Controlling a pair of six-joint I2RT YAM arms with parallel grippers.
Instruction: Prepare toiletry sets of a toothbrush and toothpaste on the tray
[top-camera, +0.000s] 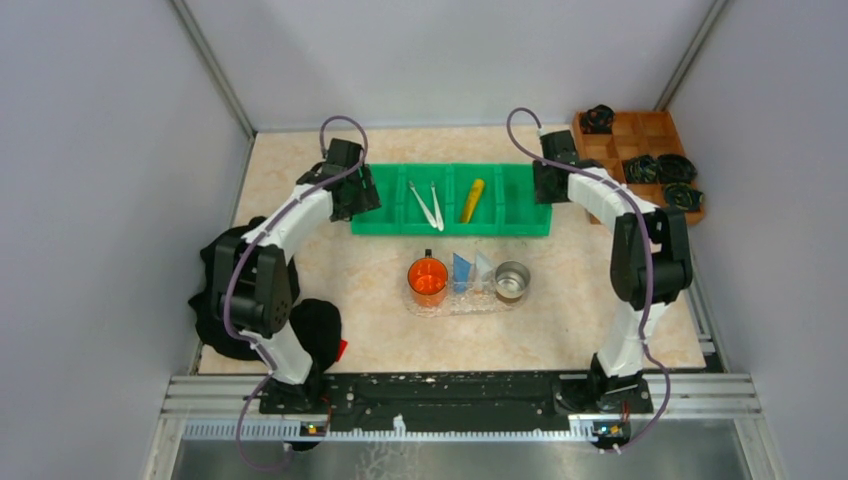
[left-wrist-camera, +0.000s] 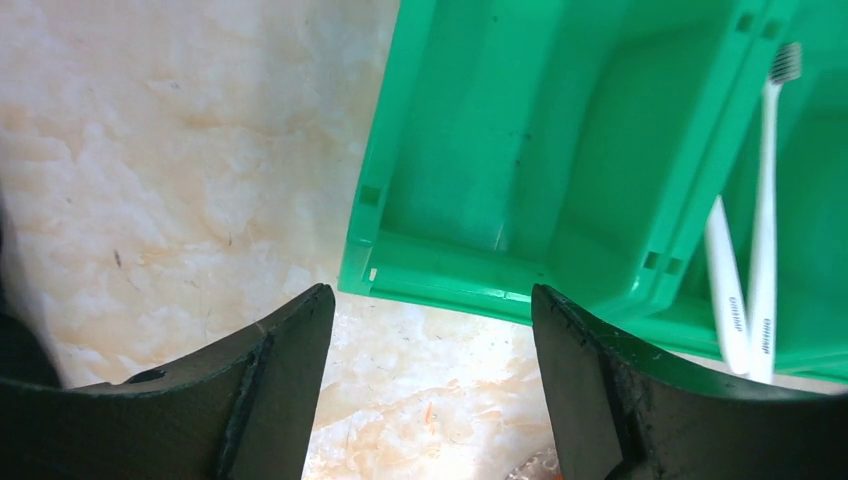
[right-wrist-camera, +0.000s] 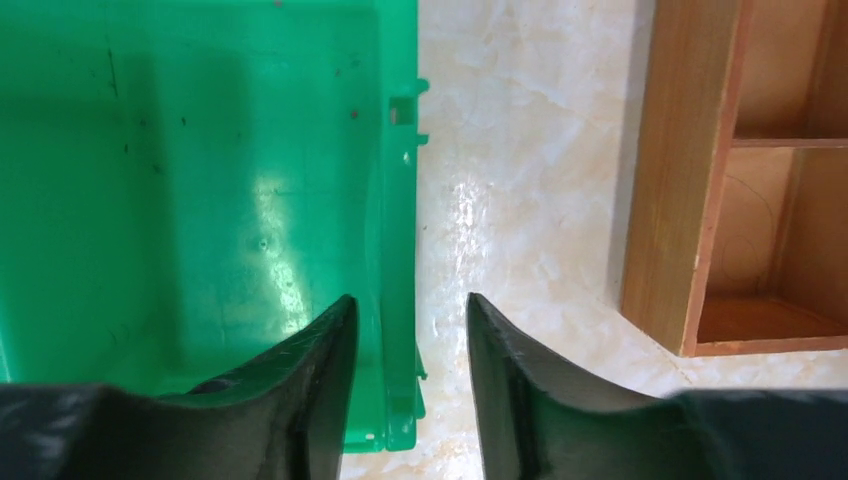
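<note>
Two white toothbrushes (top-camera: 426, 205) lie side by side in the second compartment of the green bin (top-camera: 525, 225); they also show in the left wrist view (left-wrist-camera: 748, 300). A yellow toothpaste tube (top-camera: 472, 200) lies in the third compartment. The clear tray (top-camera: 466, 306) in front holds a blue tube (top-camera: 461, 271) and a white tube (top-camera: 483, 268). My left gripper (top-camera: 358, 203) (left-wrist-camera: 432, 300) is open and empty over the bin's near left corner (left-wrist-camera: 400, 270). My right gripper (top-camera: 545, 186) (right-wrist-camera: 411, 300) is open, its fingers either side of the bin's right wall (right-wrist-camera: 402, 250).
An orange cup (top-camera: 428, 277) and a metal cup (top-camera: 512, 281) stand at the tray's ends. A brown wooden compartmented box (top-camera: 640, 130) (right-wrist-camera: 690, 200) with black coiled items is at the back right. A black cloth (top-camera: 225, 320) lies by the left arm's base.
</note>
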